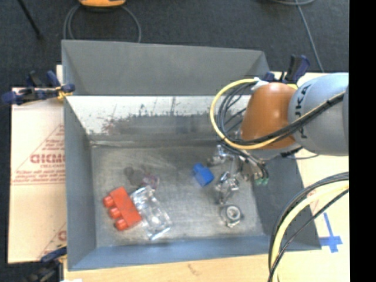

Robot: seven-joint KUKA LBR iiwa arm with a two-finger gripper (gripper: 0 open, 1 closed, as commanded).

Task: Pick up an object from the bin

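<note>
Blue block (202, 174) on bin (147, 117) floor, nothing gripped yet. My end effector (227, 184) hangs just right of block, low, likely lining up a pick; its opening, cannot tell. Metal ring (231, 214) below-right of block, red brick (121, 208) well left.

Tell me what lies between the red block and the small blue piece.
In the camera view, a clear plastic piece lies beside the red block; from there to the blue piece the bin floor is bare.
</note>
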